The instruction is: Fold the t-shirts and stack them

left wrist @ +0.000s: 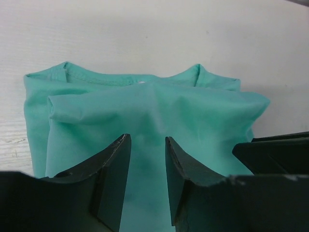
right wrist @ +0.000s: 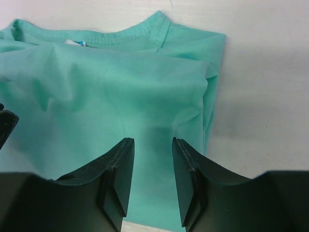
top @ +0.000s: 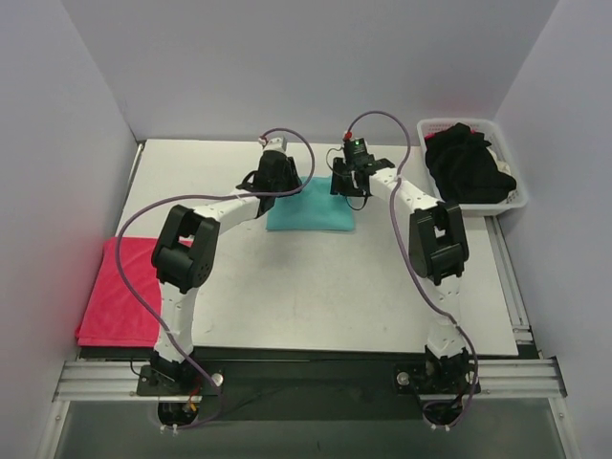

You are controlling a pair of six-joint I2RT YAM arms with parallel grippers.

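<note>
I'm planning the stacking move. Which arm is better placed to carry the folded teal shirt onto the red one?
Left, probably. The left hand and right hand both hover open over the teal shirt, but the red shirt lies on the left arm's side.

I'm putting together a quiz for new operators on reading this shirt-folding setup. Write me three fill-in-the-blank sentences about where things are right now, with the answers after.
1. The left gripper and the right gripper both hang over the teal t-shirt, each with its jaws ____.
2. The black shirts lie piled in the white ____ at the far right.
3. The pinkish-red t-shirt lies flat at the ____ edge of the table.

Missing words: open; basket; left.
</note>
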